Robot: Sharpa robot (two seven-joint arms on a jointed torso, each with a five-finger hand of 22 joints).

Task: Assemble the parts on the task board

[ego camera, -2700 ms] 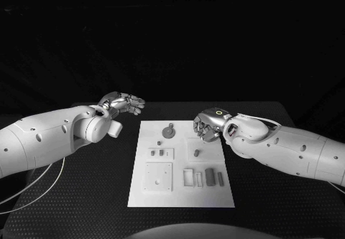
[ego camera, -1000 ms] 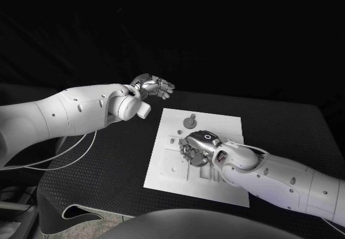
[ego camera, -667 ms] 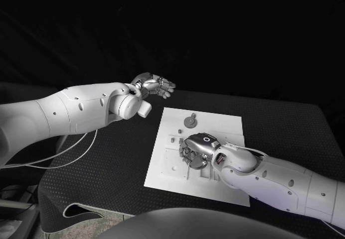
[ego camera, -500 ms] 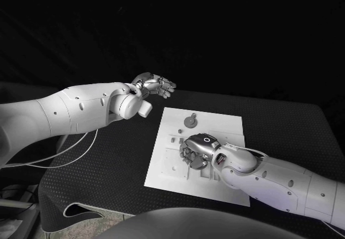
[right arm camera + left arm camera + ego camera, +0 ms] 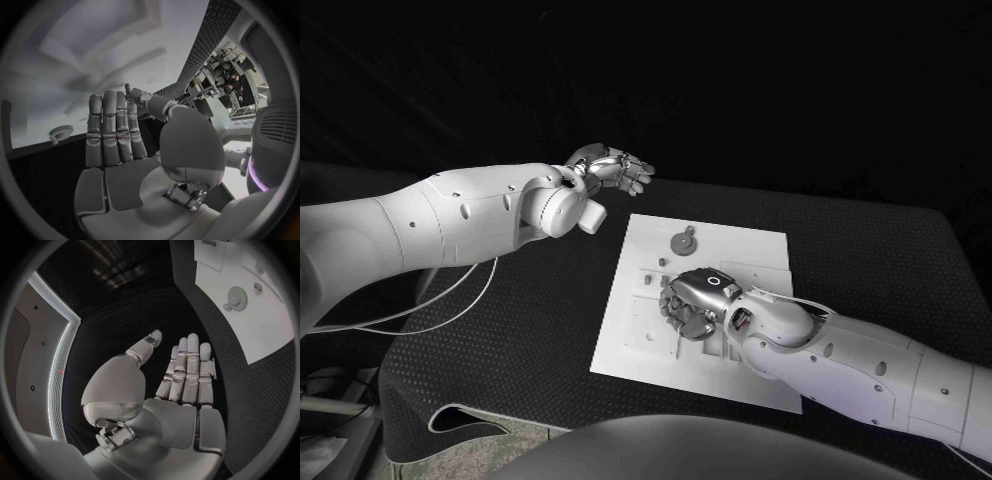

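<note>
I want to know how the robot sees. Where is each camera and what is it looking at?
Head view: on the head, looking down at the board; both arms and the left hand and right hand show.
Left wrist view: behind the left hand, facing the board's edge.
Right wrist view: behind the right hand, close over the board.
All share the board; all show its gear.

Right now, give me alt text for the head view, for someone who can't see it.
The right hand hovers low over the middle of the white task board on a black table. The left hand is raised beyond the board's far left corner, holding nothing. A round gear-like part lies near the board's far edge.
</note>
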